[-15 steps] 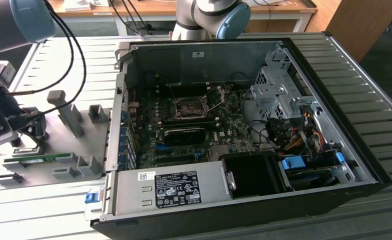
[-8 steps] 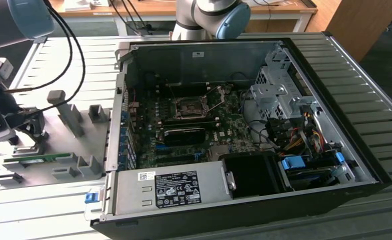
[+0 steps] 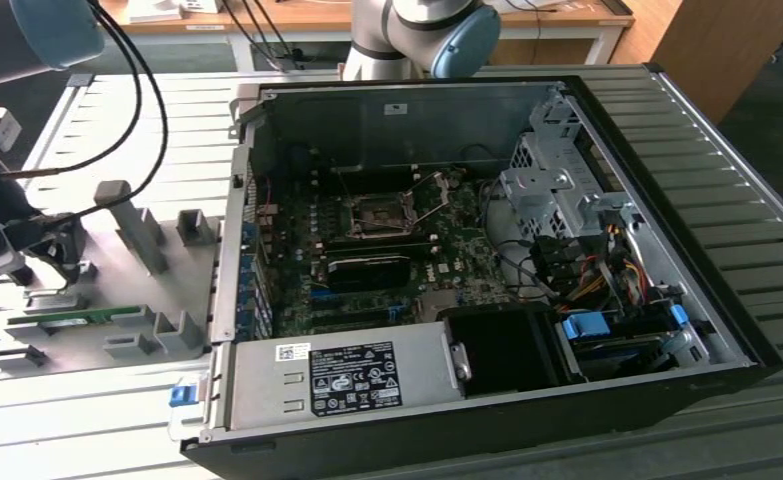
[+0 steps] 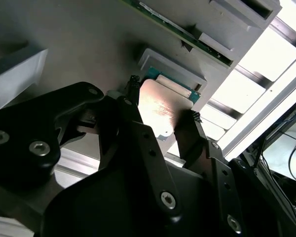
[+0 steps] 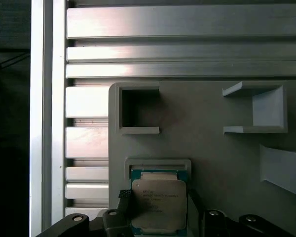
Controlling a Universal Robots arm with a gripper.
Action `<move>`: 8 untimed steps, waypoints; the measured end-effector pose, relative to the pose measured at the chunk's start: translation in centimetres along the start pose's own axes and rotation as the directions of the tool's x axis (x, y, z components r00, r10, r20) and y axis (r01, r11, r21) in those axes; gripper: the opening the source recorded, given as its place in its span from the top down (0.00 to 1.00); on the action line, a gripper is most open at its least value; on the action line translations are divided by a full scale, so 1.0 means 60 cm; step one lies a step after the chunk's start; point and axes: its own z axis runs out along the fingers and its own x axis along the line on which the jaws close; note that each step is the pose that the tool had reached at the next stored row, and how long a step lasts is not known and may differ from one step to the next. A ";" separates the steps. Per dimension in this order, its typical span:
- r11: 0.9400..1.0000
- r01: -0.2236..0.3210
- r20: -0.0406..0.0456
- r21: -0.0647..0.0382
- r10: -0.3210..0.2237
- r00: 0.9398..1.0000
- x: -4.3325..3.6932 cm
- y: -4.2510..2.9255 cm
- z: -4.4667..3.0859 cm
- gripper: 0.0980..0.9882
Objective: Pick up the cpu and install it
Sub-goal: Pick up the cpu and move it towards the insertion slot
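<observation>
Gripper (image 4: 164, 101) clamped on cpu (image 5: 159, 205) in tray (image 5: 212, 163) nest
Both wrist views show fingers (image 4: 192, 133) against two cpu edges, cpu seated flat; the exterior view adds the open case (image 3: 711, 230) at its right, socket (image 3: 378, 215) inside, well apart from the tray.

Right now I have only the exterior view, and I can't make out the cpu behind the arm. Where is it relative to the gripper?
Observer: In the first wrist view the cpu lies right at the gripper, on the grey parts plate.
Operator: Is it off the plate?
Observer: I see no clear lift. Its edge sits against the raised rim of its pocket.
Operator: Which face is up?
Observer: The silvery metal top, with a green board edge showing on the rim side.
</observation>
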 end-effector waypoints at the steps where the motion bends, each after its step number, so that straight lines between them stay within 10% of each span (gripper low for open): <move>1: 1.000 0.000 0.000 0.000 0.000 1.000 0.000 0.000 -0.002 0.51; 8: 1.000 0.000 0.000 -0.001 0.000 1.000 0.000 0.000 -0.015 0.51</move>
